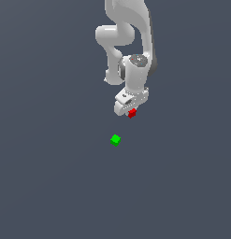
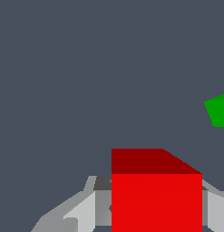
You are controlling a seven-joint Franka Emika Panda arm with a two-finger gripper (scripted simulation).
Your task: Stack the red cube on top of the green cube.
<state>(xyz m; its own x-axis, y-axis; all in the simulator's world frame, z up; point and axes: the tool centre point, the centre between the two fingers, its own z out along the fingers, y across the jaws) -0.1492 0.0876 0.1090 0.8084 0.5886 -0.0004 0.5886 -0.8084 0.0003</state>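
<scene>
The red cube (image 1: pixel 132 113) sits between the fingers of my white gripper (image 1: pixel 130 111), which is shut on it. In the wrist view the red cube (image 2: pixel 156 199) fills the space between the two grey fingers (image 2: pixel 88 209), which press on its two sides. The green cube (image 1: pixel 115 140) rests alone on the dark floor, nearer the camera and slightly toward the exterior view's left of the gripper, apart from it. Only part of the green cube (image 2: pixel 218 111) shows at the edge of the wrist view. I cannot tell how high the red cube is above the floor.
A plain dark grey floor (image 1: pixel 51 177) surrounds both cubes. The arm's white links (image 1: pixel 128 37) rise behind the gripper toward the top of the exterior view.
</scene>
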